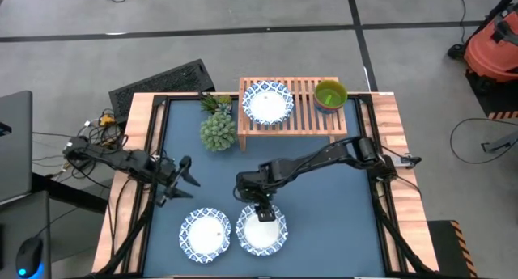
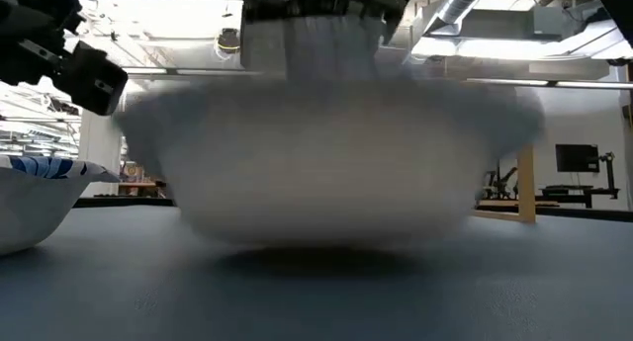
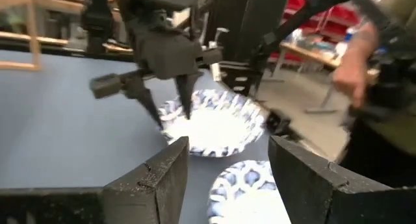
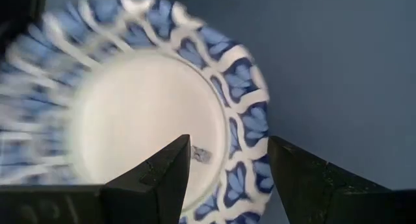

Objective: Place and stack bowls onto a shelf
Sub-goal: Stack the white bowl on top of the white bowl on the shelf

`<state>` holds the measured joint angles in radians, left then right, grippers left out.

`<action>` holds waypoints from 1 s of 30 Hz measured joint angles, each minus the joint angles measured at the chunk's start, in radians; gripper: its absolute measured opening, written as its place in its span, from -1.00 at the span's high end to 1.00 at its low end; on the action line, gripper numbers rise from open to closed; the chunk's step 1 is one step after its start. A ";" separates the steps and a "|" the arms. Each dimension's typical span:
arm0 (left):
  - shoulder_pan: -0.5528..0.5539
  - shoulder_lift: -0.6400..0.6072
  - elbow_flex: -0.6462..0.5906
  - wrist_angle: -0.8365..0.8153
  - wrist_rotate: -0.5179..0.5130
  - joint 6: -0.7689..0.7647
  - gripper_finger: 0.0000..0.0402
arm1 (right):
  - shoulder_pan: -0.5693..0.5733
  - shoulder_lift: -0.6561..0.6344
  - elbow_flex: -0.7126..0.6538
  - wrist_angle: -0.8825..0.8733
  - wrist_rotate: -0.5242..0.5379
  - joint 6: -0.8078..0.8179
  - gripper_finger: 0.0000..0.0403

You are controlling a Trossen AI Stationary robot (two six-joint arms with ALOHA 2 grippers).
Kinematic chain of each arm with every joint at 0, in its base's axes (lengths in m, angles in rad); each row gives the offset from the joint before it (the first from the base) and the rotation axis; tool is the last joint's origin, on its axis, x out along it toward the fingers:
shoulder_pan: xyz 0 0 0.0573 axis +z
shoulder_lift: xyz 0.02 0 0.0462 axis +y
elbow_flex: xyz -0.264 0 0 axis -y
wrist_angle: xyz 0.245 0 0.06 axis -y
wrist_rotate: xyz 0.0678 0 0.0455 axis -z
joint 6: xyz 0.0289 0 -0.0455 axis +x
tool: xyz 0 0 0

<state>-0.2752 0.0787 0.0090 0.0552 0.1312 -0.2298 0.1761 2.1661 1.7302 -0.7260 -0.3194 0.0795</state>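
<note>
Premises: an industrial robotics lab or workshop. Evidence: a bare grey concrete floor surrounds the test table, with loose cables beside the table and an orange shop vacuum well apart from it. Beyond the table, the low view shows exposed ceiling ductwork and a monitor. A person stands near the table.

In the low view the patterned bowl under the right tool is motion-blurred, hiding the shelf behind it; a second bowl beside it is cut off.
</note>
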 joint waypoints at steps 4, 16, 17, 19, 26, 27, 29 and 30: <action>0.000 0.006 -0.001 -0.026 -0.137 0.064 0.02 | 0.001 0.000 0.000 -0.011 -0.017 0.002 -0.14; 0.003 0.006 -0.002 -0.026 -0.145 0.042 0.02 | 0.000 0.013 0.000 -0.024 -0.036 -0.001 -0.14; 0.003 0.006 -0.002 -0.026 -0.145 0.041 0.02 | 0.000 0.016 0.000 -0.032 -0.031 -0.001 -0.14; 0.003 0.006 -0.002 -0.026 -0.145 0.036 0.02 | -0.002 0.017 -0.002 -0.032 -0.033 -0.003 -0.14; 0.003 0.006 -0.002 -0.026 -0.145 0.036 0.02 | -0.002 0.015 0.000 -0.028 -0.033 -0.019 -0.07; 0.003 0.006 -0.002 -0.026 -0.145 0.036 0.02 | -0.002 0.015 0.000 -0.027 -0.033 -0.019 -0.05; 0.003 0.006 -0.002 -0.026 -0.145 0.036 0.02 | 0.000 0.015 0.000 -0.029 -0.033 -0.019 0.02; 0.003 0.006 -0.002 -0.026 -0.146 0.037 0.02 | 0.001 0.015 0.000 -0.029 -0.033 -0.019 0.05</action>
<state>-0.2722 0.0845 0.0067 0.0288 -0.0143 -0.1928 0.1768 2.1815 1.7302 -0.7547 -0.3521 0.0602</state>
